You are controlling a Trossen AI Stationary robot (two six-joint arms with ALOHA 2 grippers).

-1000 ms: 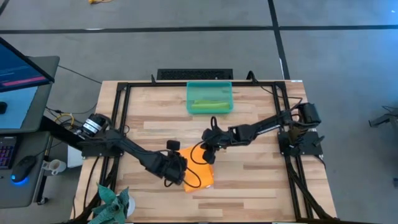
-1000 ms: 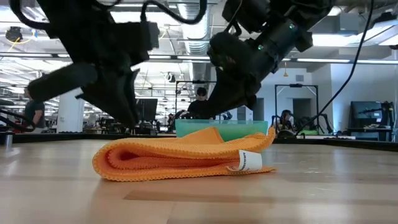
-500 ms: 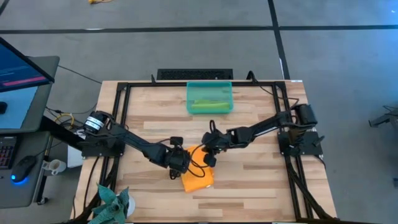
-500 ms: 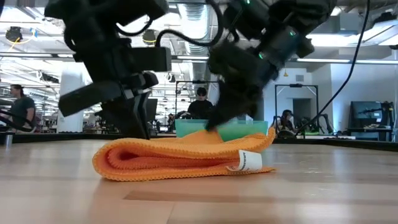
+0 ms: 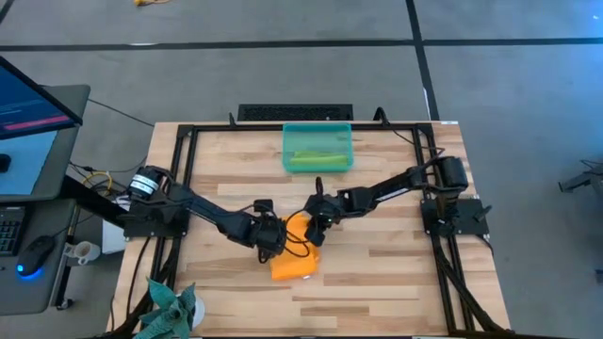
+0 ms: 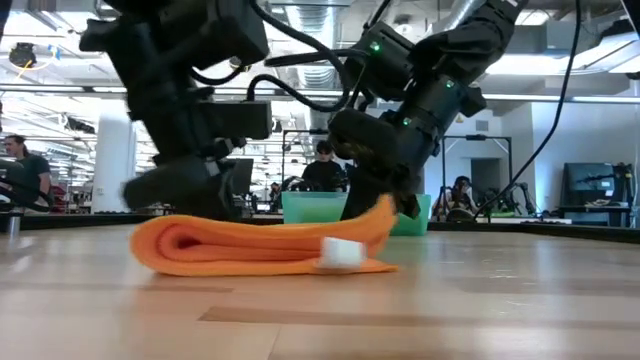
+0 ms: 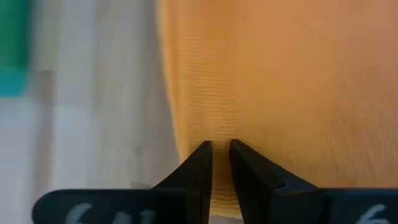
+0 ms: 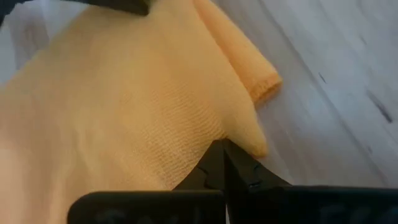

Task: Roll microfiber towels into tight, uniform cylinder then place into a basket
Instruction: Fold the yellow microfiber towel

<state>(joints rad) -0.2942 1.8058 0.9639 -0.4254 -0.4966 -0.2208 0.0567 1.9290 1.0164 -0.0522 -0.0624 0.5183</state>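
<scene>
A: Where is the orange towel [image 5: 294, 254] placed, left to right?

B: It is seen mid-table, nearer the near edge, loosely folded and lying flat. The left gripper [image 5: 270, 236] is set at its left edge, the right gripper [image 5: 318, 213] at its far-right corner. The basket [image 5: 317, 131] is found well apart, at the far edge, with the green towel [image 5: 316, 157] already lying in it.

A: Gripper states?

B: In the left wrist view the left fingers [image 7: 198, 163] are seen drawn narrow, with a fold of cloth pinched between them. In the right wrist view the right fingers [image 8: 215, 160] are closed tight on a corner of the orange cloth; in the low view that corner is seen lifted off the wood.

A: The relation the next move depends on?

B: The towel's long axis is judged to run from near-left to far-right, roughly across the line between the two grippers. Both are in contact, so neither is nearer. The fold is loose, not a tight cylinder, so rolling is judged unfinished. The basket lies straight toward the far edge from both grippers.

A: Risk?

B: Slack cloth could be unrolled if one pinch is lost.
</scene>
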